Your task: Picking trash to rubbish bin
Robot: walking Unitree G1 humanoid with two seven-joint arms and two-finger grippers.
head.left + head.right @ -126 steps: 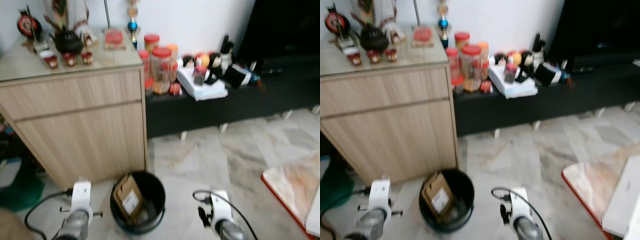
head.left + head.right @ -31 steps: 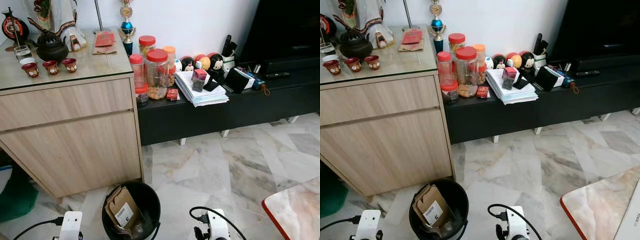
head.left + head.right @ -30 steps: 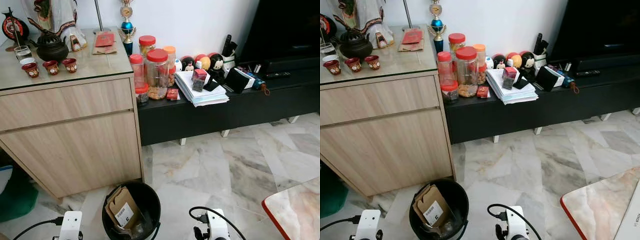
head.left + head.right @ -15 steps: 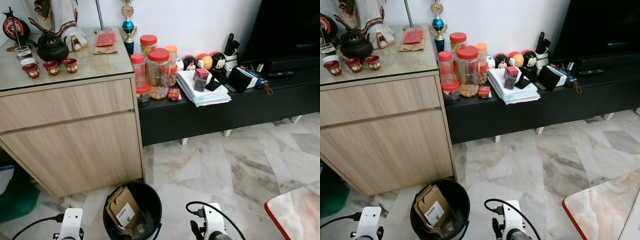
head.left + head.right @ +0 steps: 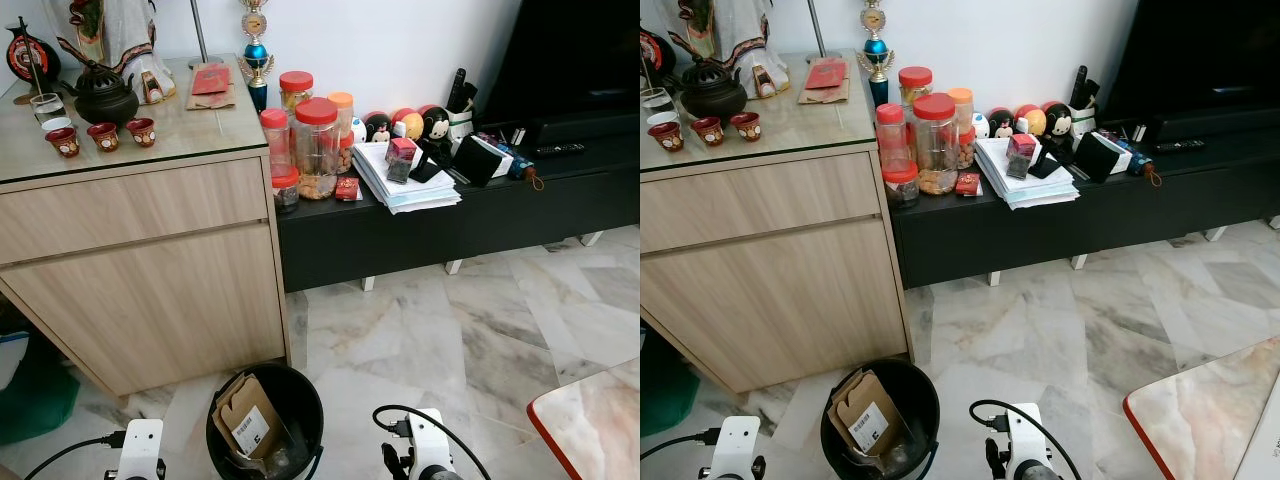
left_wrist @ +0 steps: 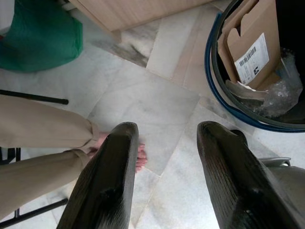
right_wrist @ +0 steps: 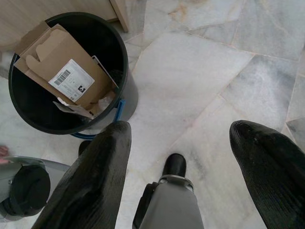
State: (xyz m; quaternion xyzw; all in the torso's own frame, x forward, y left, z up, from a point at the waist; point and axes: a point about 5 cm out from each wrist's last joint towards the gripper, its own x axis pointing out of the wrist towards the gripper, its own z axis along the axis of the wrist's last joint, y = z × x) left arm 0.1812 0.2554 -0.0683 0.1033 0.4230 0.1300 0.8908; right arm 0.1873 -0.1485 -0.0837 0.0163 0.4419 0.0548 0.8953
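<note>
A black round rubbish bin [image 5: 300, 388] stands on the marble floor at the foot of the wooden cabinet. Inside it lies a flattened brown cardboard box [image 5: 248, 420] with a white barcode label, beside some clear plastic wrap [image 6: 281, 95]. Both arms hang low, one on each side of the bin. My left gripper [image 6: 167, 129] is open above bare floor, with the bin's rim [image 6: 212, 71] just beside it. My right gripper [image 7: 181, 126] is open too, over floor tiles, and the bin [image 7: 129, 98] and its cardboard [image 7: 62, 67] lie off to one side. Neither holds anything.
A light wooden cabinet [image 5: 150, 260] carries small cups and ornaments. A low black bench [image 5: 450, 225] holds jars, papers and toys. A marble tabletop corner with a red edge [image 5: 590, 425] juts in at right. A person's trouser legs [image 6: 43, 138] and bare toes [image 6: 141, 155] are close to my left arm.
The head camera has steadied since the blurred earliest frames and shifted a little. The bin and the cardboard stay as they were; both hanging arms have moved.
</note>
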